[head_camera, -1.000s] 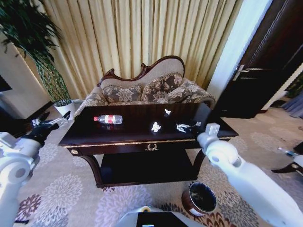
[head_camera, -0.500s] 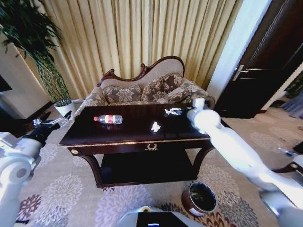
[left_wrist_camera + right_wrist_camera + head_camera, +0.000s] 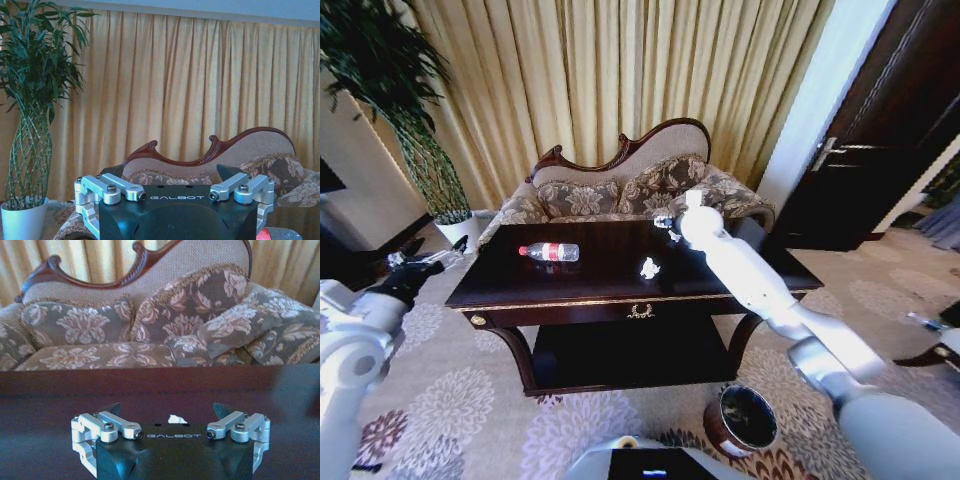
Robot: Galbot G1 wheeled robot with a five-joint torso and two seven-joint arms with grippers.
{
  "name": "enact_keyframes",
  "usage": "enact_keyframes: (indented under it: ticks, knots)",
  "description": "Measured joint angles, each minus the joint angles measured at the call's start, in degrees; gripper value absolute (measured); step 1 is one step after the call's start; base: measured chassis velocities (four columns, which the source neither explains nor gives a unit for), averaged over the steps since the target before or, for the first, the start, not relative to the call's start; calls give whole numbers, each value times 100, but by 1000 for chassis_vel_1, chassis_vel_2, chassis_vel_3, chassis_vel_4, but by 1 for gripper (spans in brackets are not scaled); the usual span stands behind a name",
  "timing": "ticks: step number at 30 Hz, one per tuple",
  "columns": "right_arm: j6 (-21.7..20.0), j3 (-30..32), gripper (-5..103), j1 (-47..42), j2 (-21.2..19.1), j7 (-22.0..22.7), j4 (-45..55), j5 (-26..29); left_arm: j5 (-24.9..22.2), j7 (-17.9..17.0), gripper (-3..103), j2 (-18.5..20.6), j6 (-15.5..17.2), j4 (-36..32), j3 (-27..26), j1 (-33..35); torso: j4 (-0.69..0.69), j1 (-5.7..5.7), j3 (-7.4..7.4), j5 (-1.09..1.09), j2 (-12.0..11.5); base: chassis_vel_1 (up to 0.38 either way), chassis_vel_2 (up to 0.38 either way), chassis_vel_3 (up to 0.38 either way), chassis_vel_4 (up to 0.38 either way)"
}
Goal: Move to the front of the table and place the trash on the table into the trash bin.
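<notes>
The dark table (image 3: 570, 300) with gold trim stands in front of me. On it lie trash items: a clear bottle (image 3: 549, 252) with a red label at the left and a white paper scrap (image 3: 649, 268) near the middle. My right arm reaches over the tabletop, and its gripper (image 3: 665, 222) hovers open by the back edge above another white scrap (image 3: 674, 238). In the right wrist view that scrap (image 3: 175, 418) lies on the table (image 3: 50, 405) between the spread fingers of the right gripper (image 3: 167, 411). My left gripper (image 3: 445, 257) hangs open off the table's left end. The trash bin (image 3: 745, 420) stands on the carpet at the front right.
A patterned sofa (image 3: 620, 190) sits right behind the table before gold curtains. A white plant pot (image 3: 455, 225) with a tall plant stands at the back left, and a dark door (image 3: 880, 150) at the right. Patterned carpet lies between me and the table.
My right arm has swung from the table's front right corner leftward and toward the back, ending over the scrap at the rear middle. The left arm has stayed put.
</notes>
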Motion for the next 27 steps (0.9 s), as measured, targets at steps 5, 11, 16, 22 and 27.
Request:
enact_keyframes:
  ticks: [5,11,16,22,27]
  knots:
    - [0,2,100,-67,18,-5,-159,-75,0,0,100,-10,-15,30,-39,15,0,-1,0,0,0,0,0,0,0]
    - [1,8,100,-220,-173,-11,-67,-55,-2,6,100,-15,-23,31,-57,-4,0,-1,-1,1,1,0,0,0,0]
    - [5,7,101,-257,-231,-20,-52,-61,-4,10,100,-26,-29,29,-59,-7,0,-1,-1,1,1,0,0,0,0]
    - [9,3,86,-272,-226,-46,-66,-105,-26,22,100,-11,-34,26,-123,11,1,-1,-1,1,0,0,0,0,0]
    - [12,0,65,-306,-217,-109,-109,-169,-27,27,100,-13,-42,37,-146,17,1,-1,-1,1,1,0,0,0,0]
